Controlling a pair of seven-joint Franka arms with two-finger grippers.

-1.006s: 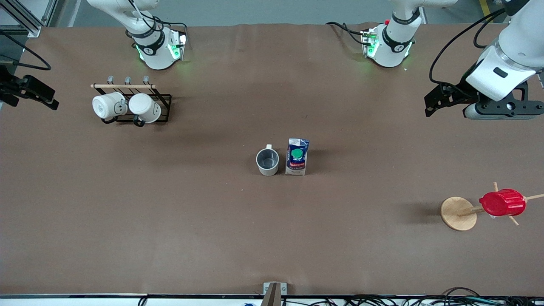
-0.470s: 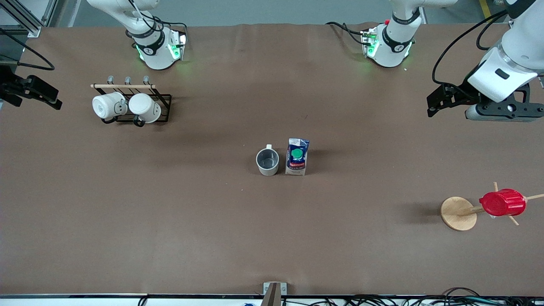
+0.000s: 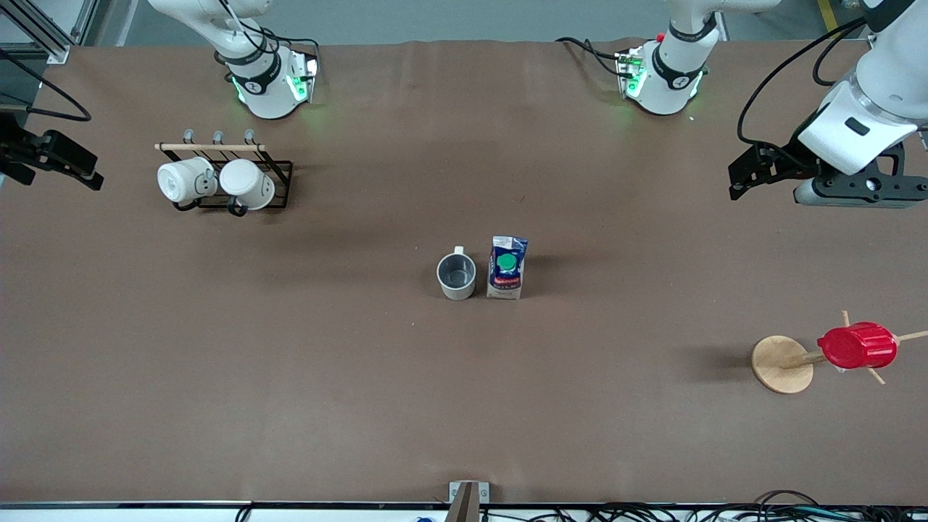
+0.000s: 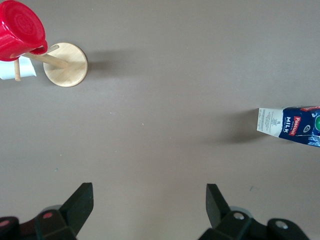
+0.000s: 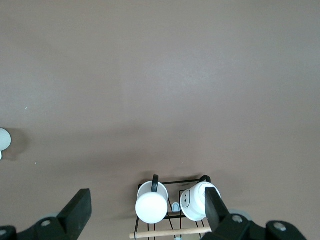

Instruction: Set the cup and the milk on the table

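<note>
With the cup and the milk upright side by side on the table at frame centre, placement looks complete, so my left gripper and right gripper, both spread and empty, apparently need only wait at the frame edges

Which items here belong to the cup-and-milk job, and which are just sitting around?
Job items:
cup, standing on the table
milk, upright beside the cup

Just lying about:
two white mugs on a black rack
red cup on a wooden stand
</note>
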